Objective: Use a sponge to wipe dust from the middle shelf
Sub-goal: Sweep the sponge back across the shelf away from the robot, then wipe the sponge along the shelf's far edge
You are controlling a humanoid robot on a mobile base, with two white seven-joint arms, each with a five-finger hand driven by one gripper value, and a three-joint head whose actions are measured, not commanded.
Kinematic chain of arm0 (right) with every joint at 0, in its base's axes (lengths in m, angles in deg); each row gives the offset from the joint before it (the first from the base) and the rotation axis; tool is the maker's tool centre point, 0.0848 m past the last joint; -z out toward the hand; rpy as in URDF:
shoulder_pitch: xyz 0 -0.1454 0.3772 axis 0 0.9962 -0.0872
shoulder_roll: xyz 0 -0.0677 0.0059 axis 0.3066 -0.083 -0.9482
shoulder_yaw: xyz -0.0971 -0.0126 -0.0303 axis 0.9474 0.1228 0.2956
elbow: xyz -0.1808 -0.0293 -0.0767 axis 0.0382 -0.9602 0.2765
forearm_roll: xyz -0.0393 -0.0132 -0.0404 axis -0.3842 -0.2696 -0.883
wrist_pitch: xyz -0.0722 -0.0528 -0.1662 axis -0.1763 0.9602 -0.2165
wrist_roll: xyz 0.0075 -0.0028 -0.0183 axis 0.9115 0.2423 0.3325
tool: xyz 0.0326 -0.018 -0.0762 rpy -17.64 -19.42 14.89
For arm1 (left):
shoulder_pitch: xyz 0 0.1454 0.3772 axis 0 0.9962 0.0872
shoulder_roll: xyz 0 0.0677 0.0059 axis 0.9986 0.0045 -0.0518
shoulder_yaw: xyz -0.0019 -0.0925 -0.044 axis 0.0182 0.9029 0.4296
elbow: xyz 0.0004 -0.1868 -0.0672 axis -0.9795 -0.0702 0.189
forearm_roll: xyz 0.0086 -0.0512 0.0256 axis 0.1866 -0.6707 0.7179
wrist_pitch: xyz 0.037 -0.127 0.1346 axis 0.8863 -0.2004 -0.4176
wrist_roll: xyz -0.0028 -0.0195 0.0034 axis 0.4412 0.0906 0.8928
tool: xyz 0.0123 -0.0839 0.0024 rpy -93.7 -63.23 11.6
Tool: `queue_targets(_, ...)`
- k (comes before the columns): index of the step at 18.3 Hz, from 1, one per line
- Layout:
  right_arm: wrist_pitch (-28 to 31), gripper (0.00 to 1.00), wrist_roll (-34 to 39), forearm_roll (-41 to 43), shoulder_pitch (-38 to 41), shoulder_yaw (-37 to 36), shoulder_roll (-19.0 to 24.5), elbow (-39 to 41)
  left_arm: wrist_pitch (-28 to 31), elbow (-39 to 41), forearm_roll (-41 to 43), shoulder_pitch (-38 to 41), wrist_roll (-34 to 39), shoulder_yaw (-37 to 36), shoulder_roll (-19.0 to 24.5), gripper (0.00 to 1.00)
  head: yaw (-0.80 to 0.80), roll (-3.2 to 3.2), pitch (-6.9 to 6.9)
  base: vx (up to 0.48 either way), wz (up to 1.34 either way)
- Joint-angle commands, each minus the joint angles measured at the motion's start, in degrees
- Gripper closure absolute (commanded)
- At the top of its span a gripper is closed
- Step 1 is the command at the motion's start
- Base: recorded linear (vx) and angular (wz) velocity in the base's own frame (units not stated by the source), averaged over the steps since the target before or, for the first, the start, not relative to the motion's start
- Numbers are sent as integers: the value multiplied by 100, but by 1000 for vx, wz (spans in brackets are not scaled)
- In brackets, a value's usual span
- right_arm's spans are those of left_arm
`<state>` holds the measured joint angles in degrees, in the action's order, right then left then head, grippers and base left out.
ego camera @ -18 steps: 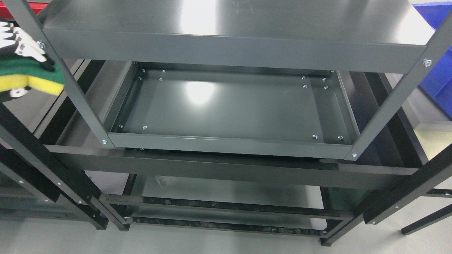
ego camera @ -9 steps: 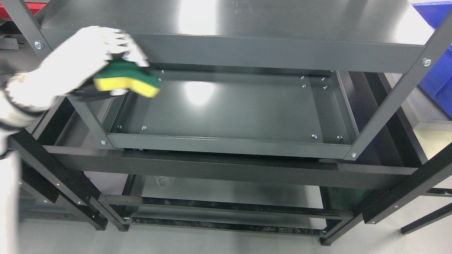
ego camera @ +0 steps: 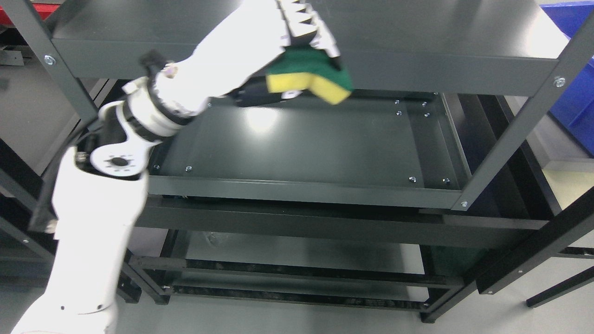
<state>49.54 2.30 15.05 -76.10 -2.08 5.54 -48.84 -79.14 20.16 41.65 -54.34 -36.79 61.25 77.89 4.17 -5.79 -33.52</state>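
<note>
One arm was at work when your camera caught this moment: the left arm (ego camera: 102, 218) rose from the lower left corner, bent at its black-and-white wrist joint, and reached up and to the right across the front of the grey metal rack. You could see the left hand (ego camera: 297, 35), in its white covering with black-tipped fingers (ego camera: 320, 39), clenched around the sponge (ego camera: 308, 79). Its fingers lay over the green scouring side on top, while the yellow foam side faced down and towards you, jutting out below and to the right of the hand.

You saw the sponge held in the air, in front of the front lip of the top shelf (ego camera: 417, 69) and above the rear part of the middle shelf (ego camera: 301, 144). It was apart from the middle shelf's surface, which lay bare and glossy beneath it with a patch of reflected light just left of centre. Small bolts showed at that shelf's corners, and its raised front rim (ego camera: 301, 190) ran across below.

Your view also took in the rack's slanting uprights (ego camera: 510, 134) on the right, the lower shelf (ego camera: 297, 253) further down, and a blue bin (ego camera: 575, 97) at the right edge.
</note>
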Motion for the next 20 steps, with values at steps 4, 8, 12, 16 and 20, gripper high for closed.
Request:
queue_targets(4, 2, 0, -3, 0, 0, -4, -100, 100, 417, -246, 318, -331, 416, -2838, -736, 100, 0, 0, 0, 0, 0)
queue_targets(8, 2, 0, -3, 0, 0, -4, -100, 100, 740, -255, -6, 71, 986, -3039, -736, 100, 0, 0, 0, 0, 0)
queue_targets(12, 2, 0, -3, 0, 0, -4, -100, 100, 1189, -255, -700, 1125, 1348, -3075, -736, 99, 0, 0, 0, 0, 0)
queue_targets(16, 2, 0, -3, 0, 0, 5, -100, 100, 1497, -255, -1228, 3084, 1383, -2015, -736, 99, 0, 0, 0, 0, 0)
queue_targets(20, 2, 0, -3, 0, 0, -4, -100, 100, 2128, -237, -1825, 3817, 1935, -460, -736, 100, 0, 0, 0, 0, 0)
